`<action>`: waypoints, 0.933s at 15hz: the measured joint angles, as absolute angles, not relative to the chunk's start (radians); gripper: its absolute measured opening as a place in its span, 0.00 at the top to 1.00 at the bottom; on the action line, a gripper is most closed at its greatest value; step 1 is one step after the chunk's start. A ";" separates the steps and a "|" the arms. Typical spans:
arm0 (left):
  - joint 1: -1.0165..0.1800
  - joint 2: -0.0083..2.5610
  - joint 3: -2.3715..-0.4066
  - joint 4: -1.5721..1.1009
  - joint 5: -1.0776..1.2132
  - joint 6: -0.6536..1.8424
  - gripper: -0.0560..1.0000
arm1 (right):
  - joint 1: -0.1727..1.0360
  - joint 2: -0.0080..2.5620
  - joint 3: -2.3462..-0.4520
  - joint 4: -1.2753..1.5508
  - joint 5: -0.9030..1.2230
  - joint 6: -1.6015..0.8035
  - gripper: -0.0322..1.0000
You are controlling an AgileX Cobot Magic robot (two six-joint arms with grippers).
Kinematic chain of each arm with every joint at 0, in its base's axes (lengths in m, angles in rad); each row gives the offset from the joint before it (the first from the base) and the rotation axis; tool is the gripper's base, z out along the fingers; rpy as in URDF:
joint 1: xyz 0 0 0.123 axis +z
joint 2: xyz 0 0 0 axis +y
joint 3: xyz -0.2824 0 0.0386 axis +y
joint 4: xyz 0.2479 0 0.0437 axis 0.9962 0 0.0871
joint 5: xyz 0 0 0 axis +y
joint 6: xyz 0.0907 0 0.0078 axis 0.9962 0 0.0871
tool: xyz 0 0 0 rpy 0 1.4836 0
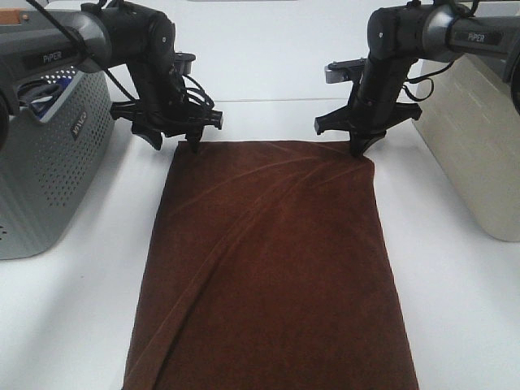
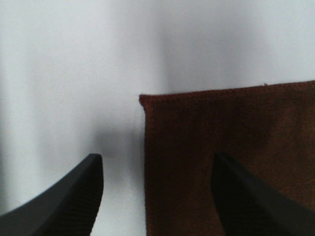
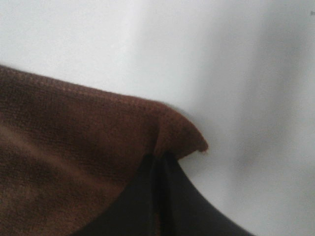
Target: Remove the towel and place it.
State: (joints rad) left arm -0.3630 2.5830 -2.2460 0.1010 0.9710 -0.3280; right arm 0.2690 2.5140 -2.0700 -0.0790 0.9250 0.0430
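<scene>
Clamps right fingers (image 3: pixel 189 206) on upper-right corner of towel (image 1: pixel 272 268), spread flat on white surface (image 1: pixel 455 309) mid-frame, & holds left fingers (image 2: pixel 246 196) apart astride upper-left corner, one over cloth, one over bare surface, prob. so both corners lift evenly.

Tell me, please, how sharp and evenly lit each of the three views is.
Exterior high: sharp and evenly lit, creases on the towel readable. Left wrist: soft, the dark jaws blurred, grey shadows across the table. Right wrist: also soft, though the towel's weave shows near its pinched corner.
</scene>
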 joint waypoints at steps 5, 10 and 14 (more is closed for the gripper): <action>-0.363 2.618 -2.253 0.083 0.942 -0.331 0.58 | 0.269 2.514 -2.070 -0.079 0.931 0.043 0.97; -0.363 2.625 -2.256 0.077 0.889 -0.273 0.93 | 0.269 2.514 -2.070 -0.079 0.932 0.043 0.97; -0.363 2.641 -2.329 0.115 0.891 -0.238 0.93 | 0.269 2.514 -2.128 -0.118 0.943 0.043 0.97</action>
State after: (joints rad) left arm -0.3630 2.6410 -2.3290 0.1150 0.8910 -0.2380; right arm 0.2690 2.5140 -2.1280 -0.1180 0.9430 0.0430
